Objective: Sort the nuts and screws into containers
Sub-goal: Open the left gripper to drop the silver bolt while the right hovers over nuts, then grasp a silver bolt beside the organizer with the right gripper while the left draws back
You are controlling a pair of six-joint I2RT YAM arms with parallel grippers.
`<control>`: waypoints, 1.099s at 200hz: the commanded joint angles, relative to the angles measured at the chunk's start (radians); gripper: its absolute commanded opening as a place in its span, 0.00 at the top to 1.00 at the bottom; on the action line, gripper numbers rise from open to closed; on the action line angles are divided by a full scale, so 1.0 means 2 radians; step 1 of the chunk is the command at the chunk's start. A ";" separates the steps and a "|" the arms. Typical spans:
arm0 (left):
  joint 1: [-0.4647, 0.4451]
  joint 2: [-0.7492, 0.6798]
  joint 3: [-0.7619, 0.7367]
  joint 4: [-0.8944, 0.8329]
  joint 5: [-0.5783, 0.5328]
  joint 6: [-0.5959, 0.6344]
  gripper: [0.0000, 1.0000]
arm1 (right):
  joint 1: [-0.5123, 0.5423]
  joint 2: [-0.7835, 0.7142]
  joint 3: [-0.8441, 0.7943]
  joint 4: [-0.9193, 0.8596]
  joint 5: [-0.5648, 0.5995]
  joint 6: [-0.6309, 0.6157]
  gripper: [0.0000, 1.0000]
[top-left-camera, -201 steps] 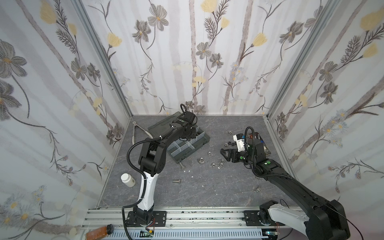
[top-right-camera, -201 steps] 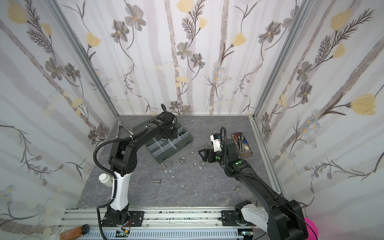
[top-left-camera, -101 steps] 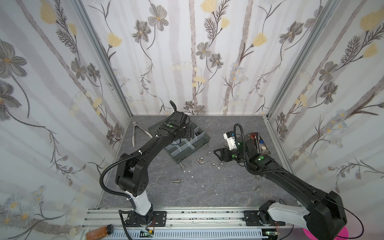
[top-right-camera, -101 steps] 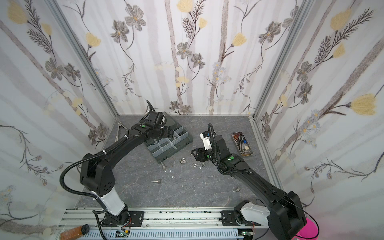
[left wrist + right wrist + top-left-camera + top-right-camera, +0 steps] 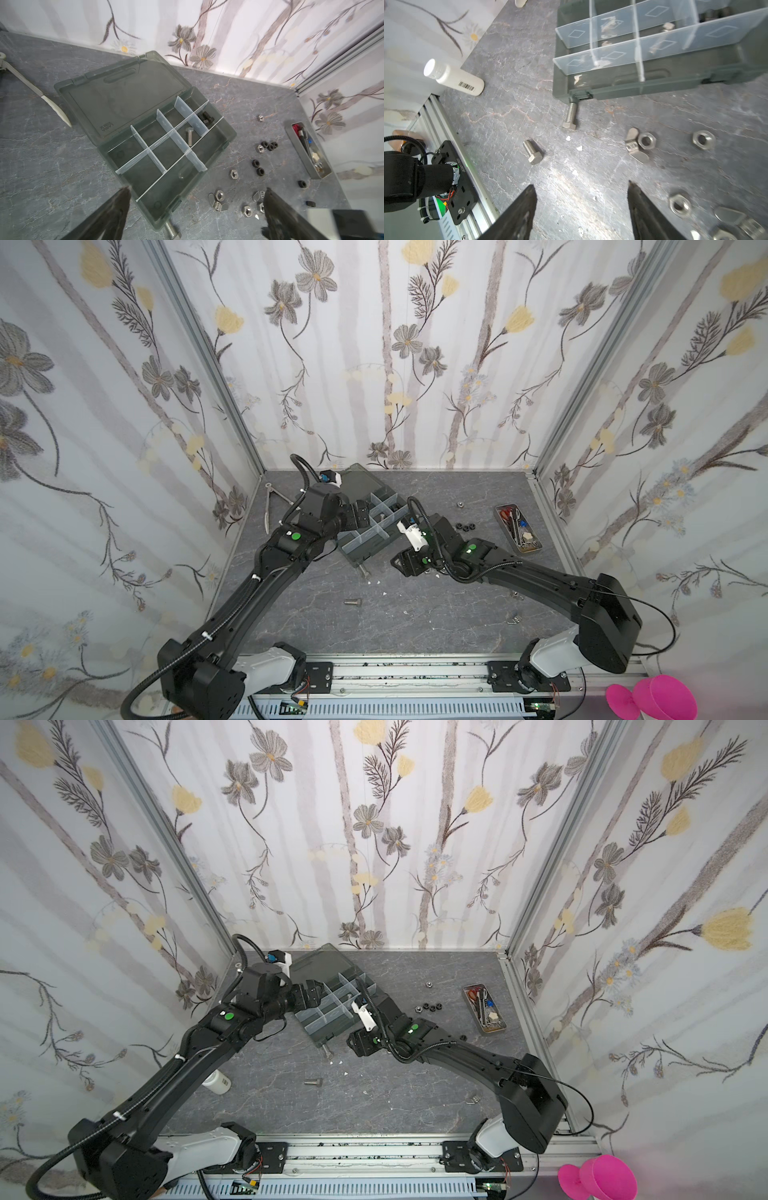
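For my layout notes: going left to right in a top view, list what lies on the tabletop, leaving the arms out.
tongs → storage box → cluster of black nuts → tool tray

A: Bright, even overhead light in both top views; shadows under the arms point(image 5: 266, 578) are faint, and the corner posts point(image 5: 210, 356) splay outward at the edges.

B: Wrist cameras now: a pale sheen on the tabletop point(image 5: 564, 180), just ahead of the right gripper point(image 5: 581, 182), whose dark fingers point(image 5: 517, 218) are soft and out of focus.

A: Same on the left gripper point(image 5: 196, 187): fingers point(image 5: 112, 214) blurred, the tabletop and box beyond them crisp.
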 commanded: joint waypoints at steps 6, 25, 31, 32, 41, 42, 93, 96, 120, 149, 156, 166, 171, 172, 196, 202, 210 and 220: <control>0.001 -0.051 -0.008 0.035 0.008 -0.012 0.00 | 0.027 0.057 0.042 -0.028 0.001 -0.027 0.30; 0.001 -0.087 -0.007 0.037 0.003 -0.010 0.00 | 0.047 0.097 0.077 -0.041 0.001 -0.038 0.33; 0.001 -0.096 -0.007 0.036 0.002 -0.008 0.00 | 0.052 0.110 0.087 -0.044 0.001 -0.039 0.34; 0.001 -0.098 -0.007 0.036 0.001 -0.008 0.00 | 0.052 0.111 0.088 -0.045 0.001 -0.040 0.34; 0.001 -0.110 -0.005 0.034 -0.003 -0.005 0.00 | 0.059 0.129 0.103 -0.049 0.001 -0.043 0.35; 0.001 -0.111 -0.005 0.034 -0.003 -0.005 0.00 | 0.060 0.131 0.105 -0.049 0.001 -0.043 0.35; 0.001 -0.167 -0.003 0.030 -0.020 0.011 0.00 | 0.090 0.217 0.189 -0.087 -0.004 -0.065 0.43; 0.001 -0.168 -0.002 0.030 -0.020 0.012 0.00 | 0.092 0.222 0.194 -0.090 -0.005 -0.067 0.43; 0.001 -0.179 -0.003 0.032 -0.012 0.014 0.00 | 0.106 0.257 0.239 -0.116 0.001 -0.083 0.44; -0.001 -0.184 -0.004 0.033 -0.003 0.013 0.00 | 0.115 0.288 0.278 -0.139 0.005 -0.096 0.47; -0.001 -0.184 -0.004 0.033 -0.002 0.015 0.00 | 0.118 0.295 0.285 -0.144 0.007 -0.100 0.48; -0.002 -0.184 -0.004 0.033 -0.001 0.016 0.00 | 0.121 0.303 0.296 -0.152 0.007 -0.105 0.50; -0.003 -0.184 -0.004 0.033 -0.001 0.016 0.00 | 0.122 0.306 0.298 -0.156 0.009 -0.108 0.51; -0.003 -0.184 -0.004 0.033 -0.001 0.017 0.00 | 0.123 0.308 0.300 -0.157 0.010 -0.108 0.51; -0.006 -0.186 -0.004 0.034 -0.002 0.020 0.00 | 0.128 0.320 0.307 -0.168 0.015 -0.116 0.51; -0.007 -0.186 -0.005 0.033 -0.003 0.021 0.00 | 0.129 0.323 0.308 -0.170 0.015 -0.117 0.51; -0.007 -0.185 -0.005 0.033 -0.005 0.023 0.00 | 0.130 0.327 0.312 -0.175 0.015 -0.120 0.51; -0.010 -0.183 -0.006 0.033 -0.006 0.024 0.00 | 0.131 0.331 0.318 -0.180 0.015 -0.123 0.52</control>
